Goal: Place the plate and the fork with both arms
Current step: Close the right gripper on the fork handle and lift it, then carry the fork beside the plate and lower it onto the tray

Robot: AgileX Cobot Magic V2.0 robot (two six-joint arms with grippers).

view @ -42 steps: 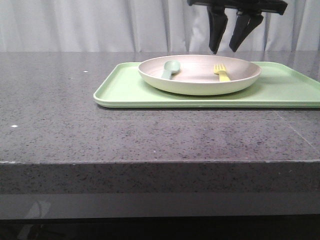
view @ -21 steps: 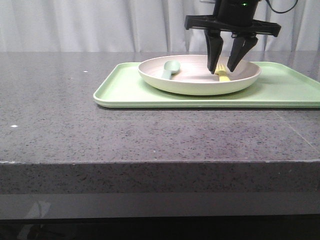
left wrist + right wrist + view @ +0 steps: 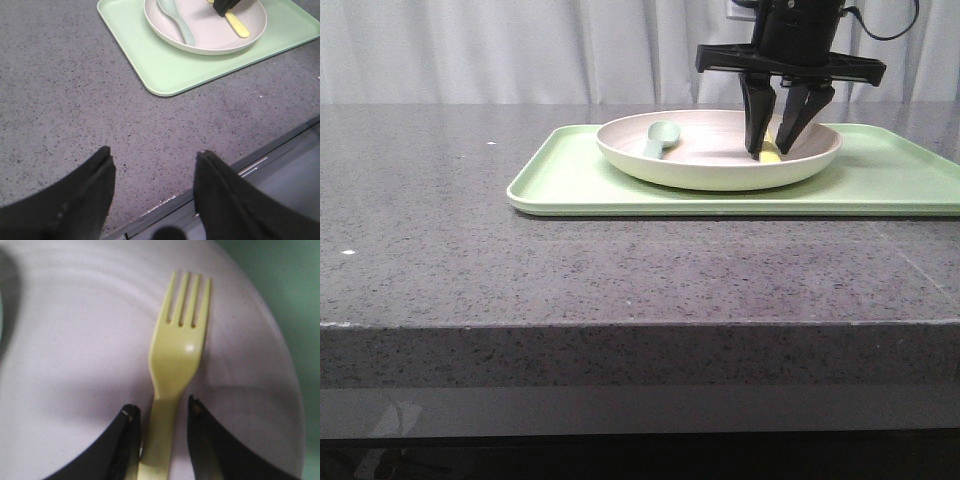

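The cream plate (image 3: 650,165) sits on the light-green tray (image 3: 570,180). The yellow fork (image 3: 770,156) lies in the plate's right half. My right gripper (image 3: 770,152) is down inside the plate, open, with its fingers on either side of the fork's handle. In the right wrist view the fork (image 3: 180,350) points tines away over the plate (image 3: 75,340), and my right gripper (image 3: 162,406) straddles the handle with a small gap at each side. My left gripper (image 3: 155,152) is open and empty over the table's front edge, far from the plate (image 3: 210,42) and fork (image 3: 237,26).
A pale grey-green spoon (image 3: 660,135) lies in the plate's left half, also seen in the left wrist view (image 3: 177,17). The tray (image 3: 165,70) lies on a dark speckled stone table (image 3: 470,250). A white curtain hangs behind.
My right gripper has come down from above the plate into it, and its fingers now straddle the fork's handle. The plate, fork and spoon have not moved.
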